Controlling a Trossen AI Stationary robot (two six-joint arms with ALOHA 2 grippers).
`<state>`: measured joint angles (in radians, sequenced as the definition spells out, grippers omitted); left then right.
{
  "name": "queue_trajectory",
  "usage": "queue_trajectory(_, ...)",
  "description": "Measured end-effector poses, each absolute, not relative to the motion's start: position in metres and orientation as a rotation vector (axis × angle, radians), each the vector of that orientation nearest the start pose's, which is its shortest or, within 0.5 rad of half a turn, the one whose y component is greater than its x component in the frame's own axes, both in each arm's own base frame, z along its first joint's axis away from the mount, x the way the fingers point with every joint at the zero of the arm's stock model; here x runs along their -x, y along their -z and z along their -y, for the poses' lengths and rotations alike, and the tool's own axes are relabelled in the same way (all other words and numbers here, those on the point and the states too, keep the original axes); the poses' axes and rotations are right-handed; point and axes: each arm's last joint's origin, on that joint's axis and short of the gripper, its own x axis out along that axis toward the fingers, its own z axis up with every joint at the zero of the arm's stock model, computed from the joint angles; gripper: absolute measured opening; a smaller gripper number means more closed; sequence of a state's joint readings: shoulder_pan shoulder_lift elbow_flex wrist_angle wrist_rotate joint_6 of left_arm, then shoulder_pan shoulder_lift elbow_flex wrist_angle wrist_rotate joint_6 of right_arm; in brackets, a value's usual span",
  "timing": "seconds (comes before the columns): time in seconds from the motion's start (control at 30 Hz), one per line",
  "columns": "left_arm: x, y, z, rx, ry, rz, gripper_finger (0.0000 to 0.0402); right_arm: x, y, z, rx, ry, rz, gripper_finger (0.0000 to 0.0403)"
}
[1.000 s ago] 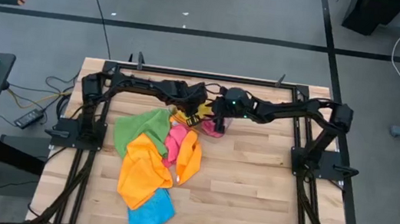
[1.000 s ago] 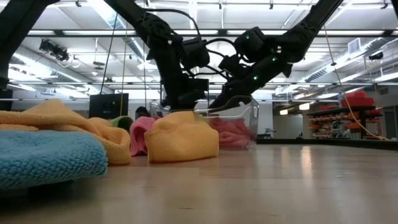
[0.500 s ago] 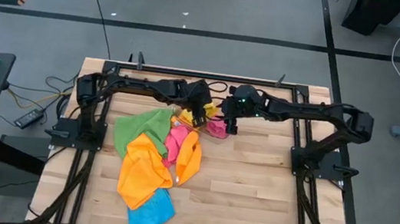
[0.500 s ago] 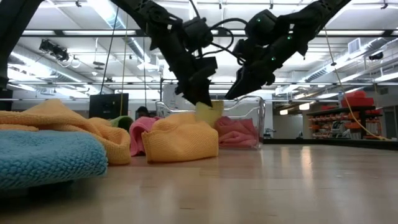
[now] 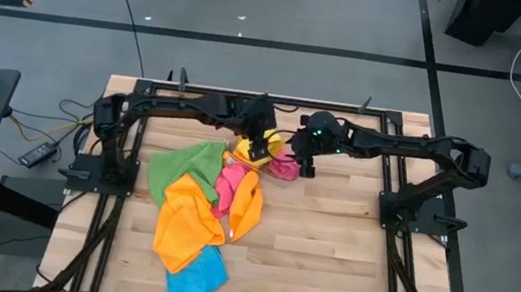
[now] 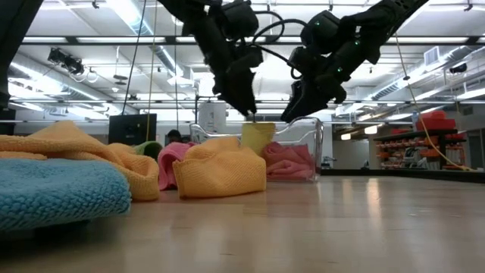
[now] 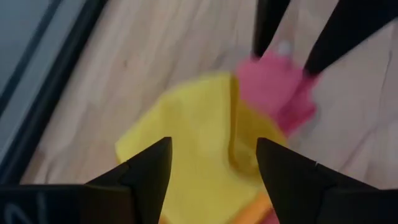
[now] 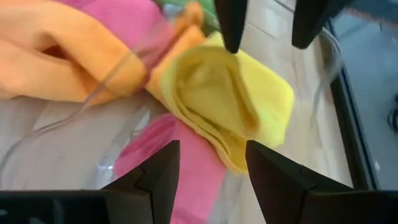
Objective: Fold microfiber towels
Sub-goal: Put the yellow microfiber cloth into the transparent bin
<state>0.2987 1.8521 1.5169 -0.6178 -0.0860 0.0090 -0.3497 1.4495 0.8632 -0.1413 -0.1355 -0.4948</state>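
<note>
Right gripper: 2 dark fingers apart, nothing between them. Beyond them, folded yellow towel rests against the pink towel in the clear plastic tray. Orange towel alongside. Left gripper open above the yellow towel.

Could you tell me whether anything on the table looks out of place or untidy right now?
Yes: the green, orange, pink and blue towels lie crumpled and overlapping, none folded flat. A folded yellow towel sits at the clear tray, resting on another pink cloth.
</note>
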Motion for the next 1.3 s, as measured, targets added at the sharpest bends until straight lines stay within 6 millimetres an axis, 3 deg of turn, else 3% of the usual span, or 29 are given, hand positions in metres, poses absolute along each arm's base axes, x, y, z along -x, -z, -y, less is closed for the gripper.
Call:
queue_trajectory(0.33, -0.365, -0.234, -0.127, 0.149, -0.444, -1.088, 0.0209, -0.297, -0.176, 0.116, 0.311, 0.008, -0.79, 0.0197)
queue_trajectory(0.43, -0.368, -0.234, -0.124, 0.128, -0.427, -1.075, 0.0193, -0.306, -0.176, 0.119, 0.314, 0.004, -0.796, 0.0206)
queue_trajectory(0.67, -0.368, -0.234, -0.125, 0.108, -0.416, -1.075, 0.0167, -0.323, -0.194, 0.121, 0.329, -0.03, -0.877, 0.0214)
queue_trajectory(0.83, -0.367, -0.235, -0.117, 0.077, -0.385, -1.097, 0.0154, -0.321, -0.211, 0.115, 0.338, -0.069, -0.941, 0.0213)
queue_trajectory(1.03, -0.36, -0.24, -0.114, 0.077, -0.379, -1.138, 0.0139, -0.321, -0.229, 0.102, 0.481, -0.05, -0.917, 0.0213)
queue_trajectory(1.2, -0.349, -0.26, -0.106, 0.0, -0.395, -1.012, 0.012, -0.322, -0.232, 0.102, 0.549, -0.067, -0.894, 0.0213)
queue_trajectory(1.3, -0.334, -0.257, -0.1, -0.003, -0.398, -0.935, 0.0107, -0.322, -0.233, 0.104, 0.579, -0.061, -0.884, 0.0213)
